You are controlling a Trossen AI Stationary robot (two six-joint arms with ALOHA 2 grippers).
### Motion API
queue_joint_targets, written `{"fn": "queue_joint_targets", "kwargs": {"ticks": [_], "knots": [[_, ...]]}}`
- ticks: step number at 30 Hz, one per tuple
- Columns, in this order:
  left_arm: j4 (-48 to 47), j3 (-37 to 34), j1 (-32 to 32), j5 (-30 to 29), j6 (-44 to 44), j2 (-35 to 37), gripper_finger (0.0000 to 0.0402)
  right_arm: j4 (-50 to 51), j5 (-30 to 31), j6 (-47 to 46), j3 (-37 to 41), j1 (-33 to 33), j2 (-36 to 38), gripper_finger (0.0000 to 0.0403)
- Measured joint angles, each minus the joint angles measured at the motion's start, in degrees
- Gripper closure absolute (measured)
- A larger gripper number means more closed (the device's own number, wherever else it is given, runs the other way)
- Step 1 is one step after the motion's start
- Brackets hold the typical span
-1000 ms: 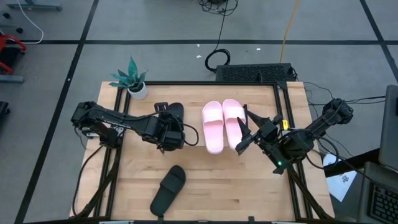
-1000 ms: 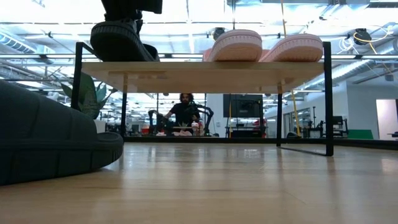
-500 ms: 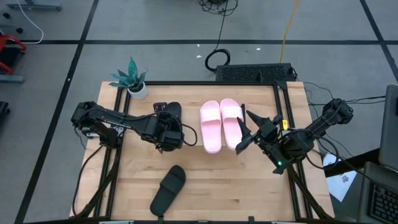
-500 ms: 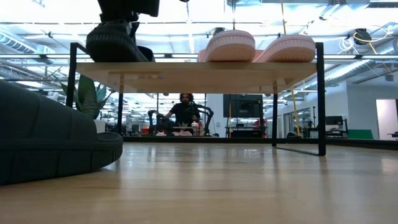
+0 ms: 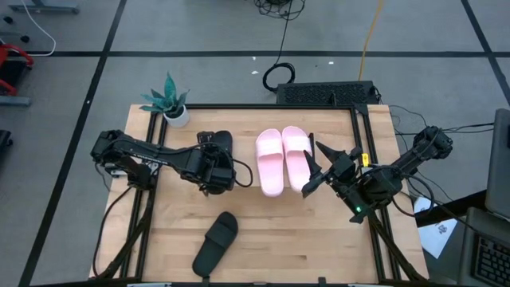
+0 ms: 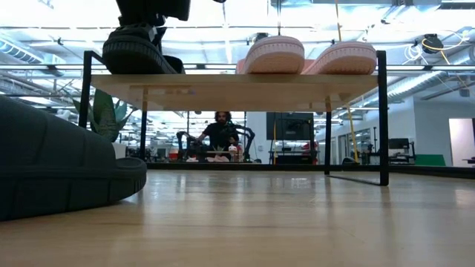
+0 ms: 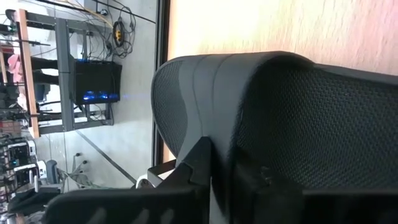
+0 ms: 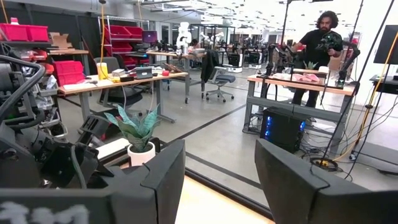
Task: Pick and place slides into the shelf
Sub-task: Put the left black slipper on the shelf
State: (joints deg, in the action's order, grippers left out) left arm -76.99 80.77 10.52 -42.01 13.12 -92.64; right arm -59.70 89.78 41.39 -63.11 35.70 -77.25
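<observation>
One black slide (image 5: 221,143) sits at the left end of the shelf's top board (image 6: 237,81), tipped, with its sole (image 6: 137,53) showing in the low view. My left gripper (image 5: 213,157) is shut on it from above (image 6: 152,9). The pink pair (image 5: 280,159) lies sole-down side by side on the board (image 6: 308,55). The second black slide (image 5: 215,241) lies flat on the tabletop near the near edge and looms large in the low view (image 6: 59,170). My right gripper (image 5: 312,169) hangs open just right of the pink pair, with nothing between its fingers (image 8: 217,186). My left gripper holds the black slide by its wide strap (image 7: 205,93), pinched at the strap's edge, with a finger (image 7: 200,165) against the smooth outer face and the mesh lining (image 7: 323,112) on the other side. The fingers come from above, slanting from the table's left. The slide's lower edge rests on the shelf board.
A small potted plant (image 5: 170,102) stands at the table's far left corner. The shelf's thin black end frames (image 6: 383,119) stand on the tabletop. Bare wood (image 5: 303,231) lies near the near edge. A person (image 6: 220,132) works at a bench far behind the table.
The shelf has slid a little toward the table's left, carrying the pink pair and the black slide with it; its end frames show farther left in the low view. My left gripper, still shut on the black slide, went along. Nothing has moved in the last half second.
</observation>
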Motion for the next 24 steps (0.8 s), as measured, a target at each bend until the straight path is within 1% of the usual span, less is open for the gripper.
{"fn": "queue_joint_targets", "kwargs": {"ticks": [4, 16, 20, 24], "knots": [[0.02, 0.00, 0.00, 0.48, -0.44, 0.00, 0.0356, 0.00, 0.03, 0.02, 0.00, 0.00, 0.00, 0.0220], [-0.04, 0.15, 0.12, 1.42, 1.65, 0.04, 0.0268, 0.02, 0.09, 0.02, 0.00, 0.00, 0.00, 0.0220], [-0.96, 2.22, 0.11, 1.81, 2.07, 0.04, 0.0248, 0.02, 0.11, 0.02, 0.00, 0.00, 0.00, 0.0220], [-1.12, 3.15, 0.11, 1.89, 1.91, 0.13, 0.0237, 0.00, 0.11, 0.02, 0.00, 0.00, -0.02, 0.0220]]}}
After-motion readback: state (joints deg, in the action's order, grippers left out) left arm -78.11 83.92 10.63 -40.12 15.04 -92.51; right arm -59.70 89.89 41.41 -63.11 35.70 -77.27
